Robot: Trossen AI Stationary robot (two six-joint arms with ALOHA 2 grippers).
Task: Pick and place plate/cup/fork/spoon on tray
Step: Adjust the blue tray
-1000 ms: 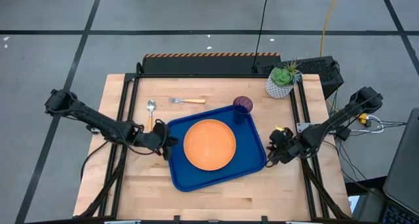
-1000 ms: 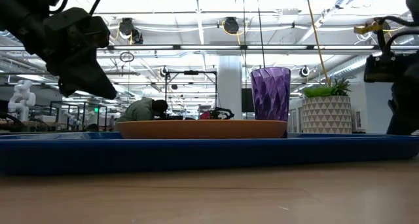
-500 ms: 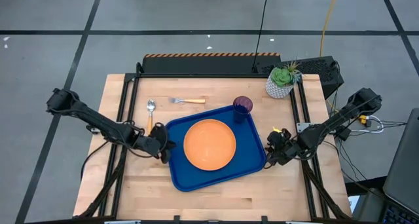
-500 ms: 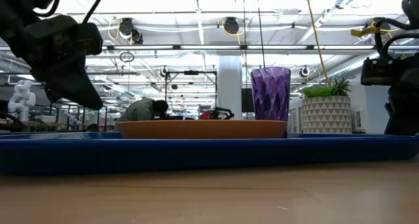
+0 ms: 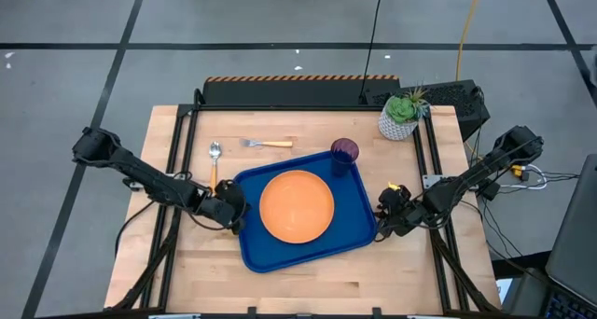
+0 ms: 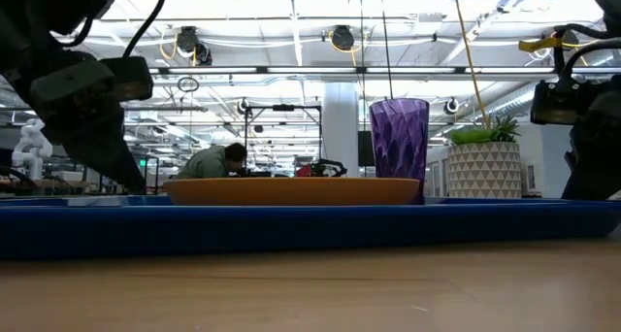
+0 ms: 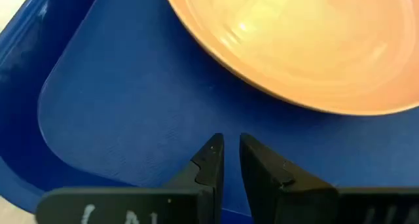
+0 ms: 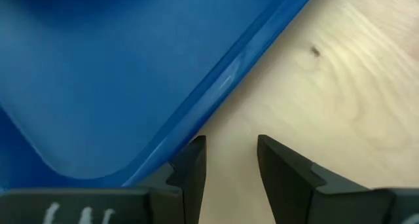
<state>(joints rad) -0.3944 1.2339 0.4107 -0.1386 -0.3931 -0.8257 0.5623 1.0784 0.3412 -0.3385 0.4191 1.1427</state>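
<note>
high: blue tray (image 5: 270, 249) at surface centre carried orange plate (image 5: 297, 206), purple cup (image 5: 344, 155) at its 1 o'clock; fork (image 5: 266, 144) and spoon (image 5: 215, 151) lay on wood at 11 | low: plant pot (image 6: 485, 167) behind cup | left wrist: left tool (image 7: 227, 152) nearly closed, empty, over tray | right wrist: right tool (image 8: 230, 152) parted, empty, at tray rim

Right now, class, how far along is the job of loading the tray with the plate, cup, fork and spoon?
Done: the plate and cup sit on the tray. In hand: nothing; the left hand, nearly shut, is at the tray's left edge, and the open right hand is by its right rim. Left: the fork and spoon lie on the table behind the tray.
</note>
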